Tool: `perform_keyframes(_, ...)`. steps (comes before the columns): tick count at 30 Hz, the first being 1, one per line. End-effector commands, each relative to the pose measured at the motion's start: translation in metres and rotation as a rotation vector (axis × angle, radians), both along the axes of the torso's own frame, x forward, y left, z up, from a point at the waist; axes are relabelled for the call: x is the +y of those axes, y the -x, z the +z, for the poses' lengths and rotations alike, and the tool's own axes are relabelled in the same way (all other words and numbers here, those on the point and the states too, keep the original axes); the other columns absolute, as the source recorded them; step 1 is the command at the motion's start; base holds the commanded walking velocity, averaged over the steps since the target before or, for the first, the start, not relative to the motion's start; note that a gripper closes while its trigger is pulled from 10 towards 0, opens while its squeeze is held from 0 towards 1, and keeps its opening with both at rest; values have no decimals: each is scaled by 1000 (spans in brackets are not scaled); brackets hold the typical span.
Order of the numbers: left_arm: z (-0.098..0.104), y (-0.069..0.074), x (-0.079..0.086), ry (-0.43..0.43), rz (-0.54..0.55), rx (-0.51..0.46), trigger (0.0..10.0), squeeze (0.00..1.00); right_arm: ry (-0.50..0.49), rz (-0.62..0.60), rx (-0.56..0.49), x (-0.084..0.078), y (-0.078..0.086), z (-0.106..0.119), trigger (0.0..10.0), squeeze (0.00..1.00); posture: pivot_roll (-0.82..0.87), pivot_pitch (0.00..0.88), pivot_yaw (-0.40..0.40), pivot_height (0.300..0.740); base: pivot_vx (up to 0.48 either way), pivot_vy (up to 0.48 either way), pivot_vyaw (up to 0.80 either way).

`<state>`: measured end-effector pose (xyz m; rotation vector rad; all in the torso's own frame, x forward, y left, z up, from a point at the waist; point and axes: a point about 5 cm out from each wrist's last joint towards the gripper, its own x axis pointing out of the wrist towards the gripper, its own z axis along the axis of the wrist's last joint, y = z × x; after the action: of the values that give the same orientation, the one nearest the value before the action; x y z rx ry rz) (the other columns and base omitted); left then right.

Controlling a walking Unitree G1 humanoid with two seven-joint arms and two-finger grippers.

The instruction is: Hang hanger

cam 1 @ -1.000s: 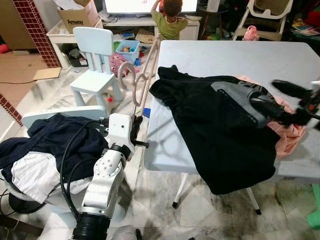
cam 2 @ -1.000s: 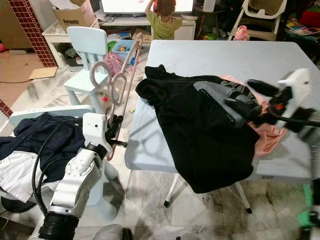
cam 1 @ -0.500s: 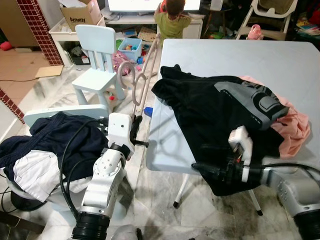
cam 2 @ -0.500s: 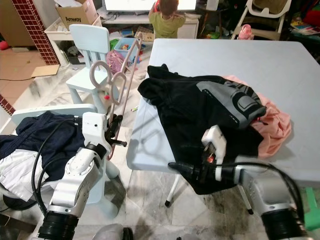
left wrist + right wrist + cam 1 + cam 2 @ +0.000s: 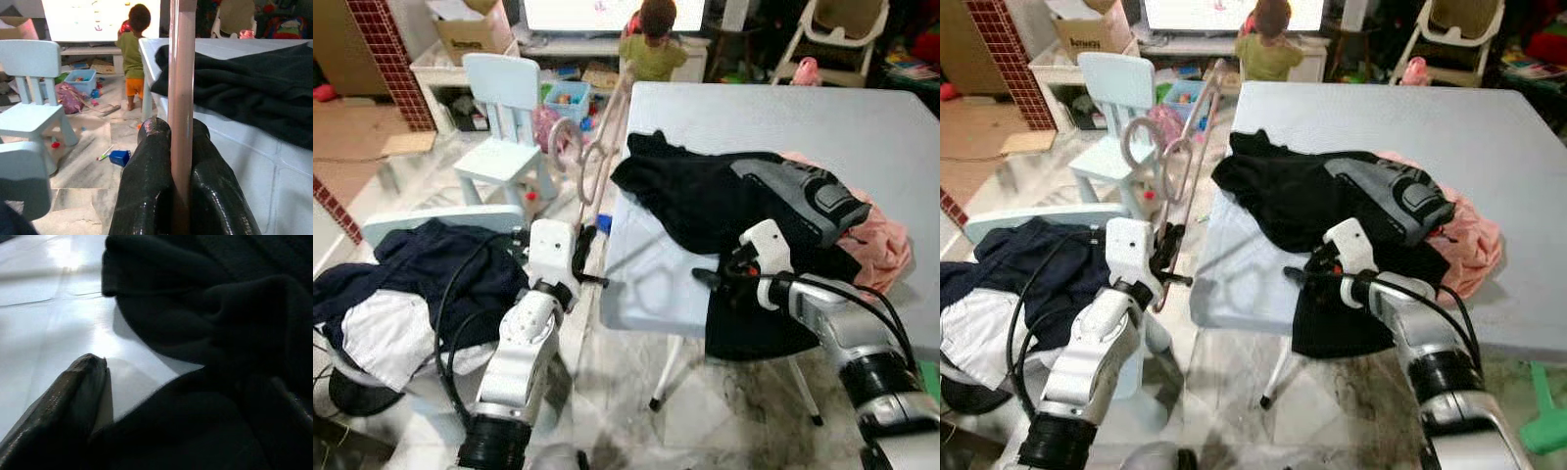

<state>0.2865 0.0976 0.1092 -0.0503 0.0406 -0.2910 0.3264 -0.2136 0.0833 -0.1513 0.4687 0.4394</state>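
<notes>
Lowered from above the desk (image 5: 862,108), the right gripper (image 5: 713,277) is now pinching the hanging front fold of the black garment (image 5: 715,201), fingers clamped on cloth. The left gripper (image 5: 579,257) is keeping the pink hanger (image 5: 599,147) gripped upright beside the desk. Threading the garment onto it is likely beginning.

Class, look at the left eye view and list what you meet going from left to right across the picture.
Dark and white clothes pile → left gripper shut on the pink hanger → right gripper over the table's near edge → black garment → grey garment → pink cloth.
</notes>
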Motion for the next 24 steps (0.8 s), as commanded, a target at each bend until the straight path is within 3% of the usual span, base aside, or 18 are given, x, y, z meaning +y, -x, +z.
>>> perform_keyframes(1, 2, -2, -1, 0, -6, -8, 10000, 0, 77, -278, 12, -31, -5, -8, 10000, 498, 37, 0, 22, 740, 0, 0, 0)
perform_keyframes(3, 2, -2, -1, 0, -6, -8, 10000, 0, 77, -278, 12, -31, -5, -8, 10000, 498, 37, 0, 22, 740, 0, 0, 0)
perform_keyframes(4, 2, -2, -1, 0, -4, -8, 10000, 0, 65, -417, -52, -41, -16, 5, 10000, 110, 37, 0, 22, 740, 0, 0, 0)
perform_keyframes(5, 2, -2, -1, 1, -4, -8, 10000, 0, 59, -472, -77, -44, -20, 11, 10000, 110, 37, 0, 22, 740, 0, 0, 0)
perform_keyframes(6, 2, -2, -1, 0, -4, -8, 10000, 0, 39, -571, -121, -51, -25, 21, 10000, 0, 37, 0, 22, 740, 0, 0, 0)
perform_keyframes(11, 2, -3, 0, 0, 0, -10, 10000, 0, -28, -703, -202, -58, -36, 42, 10000, 0, 37, 0, 22, 740, 0, 0, 0)
perform_keyframes(18, -3, 0, 1, -1, 5, 25, 10000, 0, -99, -532, -238, -37, -37, 44, 10000, 0, 44, 0, 9, 740, 0, 0, 0)
perform_keyframes(21, -2, 2, -1, -61, -50, 8, 10000, 0, -168, -331, -301, -15, -18, 35, 10000, 0, 35, 0, 7, 740, 0, 0, 0)
perform_keyframes(22, 0, 3, -2, -92, -71, -14, 10000, 0, -233, -191, -327, 1, 1, 30, 10000, 0, 27, 0, 14, 740, 0, 0, 0)
perform_keyframes(24, 1, 2, -3, -103, -76, -24, 10000, 0, -290, -94, -331, 14, 19, 27, 10000, 0, 22, 0, 19, 740, 0, 0, 0)
